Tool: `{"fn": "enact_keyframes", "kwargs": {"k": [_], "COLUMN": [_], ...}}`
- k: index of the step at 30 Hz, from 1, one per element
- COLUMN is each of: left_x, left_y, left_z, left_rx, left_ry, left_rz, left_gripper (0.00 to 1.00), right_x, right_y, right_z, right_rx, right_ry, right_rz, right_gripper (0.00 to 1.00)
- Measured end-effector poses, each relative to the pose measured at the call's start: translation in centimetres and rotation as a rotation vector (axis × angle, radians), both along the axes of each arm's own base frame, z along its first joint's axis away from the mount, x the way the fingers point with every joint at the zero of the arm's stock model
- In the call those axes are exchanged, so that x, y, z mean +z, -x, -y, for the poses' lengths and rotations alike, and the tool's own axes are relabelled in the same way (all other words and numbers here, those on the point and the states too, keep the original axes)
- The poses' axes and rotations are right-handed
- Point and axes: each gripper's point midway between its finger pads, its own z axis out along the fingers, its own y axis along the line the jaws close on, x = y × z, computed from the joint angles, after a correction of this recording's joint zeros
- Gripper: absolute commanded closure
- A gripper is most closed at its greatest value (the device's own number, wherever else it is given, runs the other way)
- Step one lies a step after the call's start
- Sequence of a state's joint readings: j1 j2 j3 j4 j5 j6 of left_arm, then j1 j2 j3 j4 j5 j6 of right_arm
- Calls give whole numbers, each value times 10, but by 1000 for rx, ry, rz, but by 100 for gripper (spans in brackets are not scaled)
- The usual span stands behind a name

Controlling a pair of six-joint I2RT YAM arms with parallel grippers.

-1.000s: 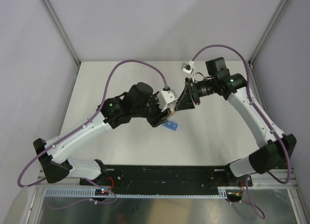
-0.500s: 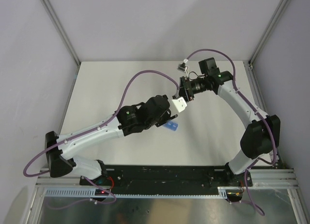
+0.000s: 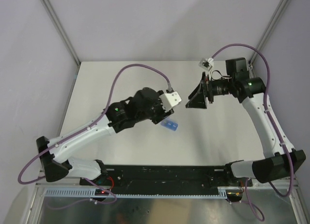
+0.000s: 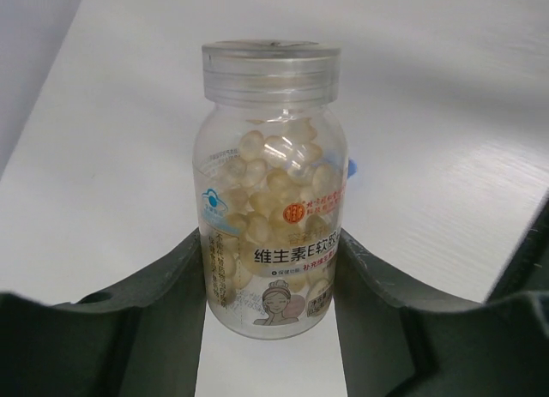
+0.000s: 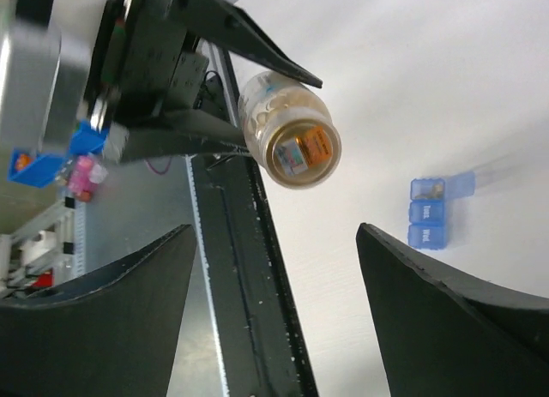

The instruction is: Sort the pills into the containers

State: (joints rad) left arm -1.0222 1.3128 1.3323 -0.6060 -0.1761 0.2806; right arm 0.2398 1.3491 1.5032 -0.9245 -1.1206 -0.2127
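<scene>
Pills [image 4: 283, 157] fill the bottle [image 4: 270, 200] in left jaws' clamp, seen clearly from left wrist; right jaws apart.

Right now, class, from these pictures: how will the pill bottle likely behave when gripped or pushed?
The bottle looks smooth, clear plastic, so probably slippery and fairly stiff. It is mostly full of pills, so likely heavy for its size. Round and taller than wide, it may tip if pushed high and roll once on its side.
</scene>
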Motion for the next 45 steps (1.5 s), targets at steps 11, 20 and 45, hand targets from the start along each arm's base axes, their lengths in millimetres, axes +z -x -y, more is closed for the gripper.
{"fn": "enact_keyframes", "kwargs": {"k": [11, 20, 45], "left_x": [30, 30, 22], "left_y": [61, 94, 80], "left_z": [6, 11, 12], "left_rx": [-356, -494, -423], "left_ry": [238, 276, 240], "left_rz": [-251, -402, -425], "left_gripper": [100, 100, 100], "right_x": [25, 31, 12], "right_y": [50, 67, 62], "right_z": [-6, -21, -35], "right_rx": [118, 227, 267], "right_ry": [58, 70, 43], "right_rz": [360, 445, 294], "right_gripper": [18, 20, 91]}}
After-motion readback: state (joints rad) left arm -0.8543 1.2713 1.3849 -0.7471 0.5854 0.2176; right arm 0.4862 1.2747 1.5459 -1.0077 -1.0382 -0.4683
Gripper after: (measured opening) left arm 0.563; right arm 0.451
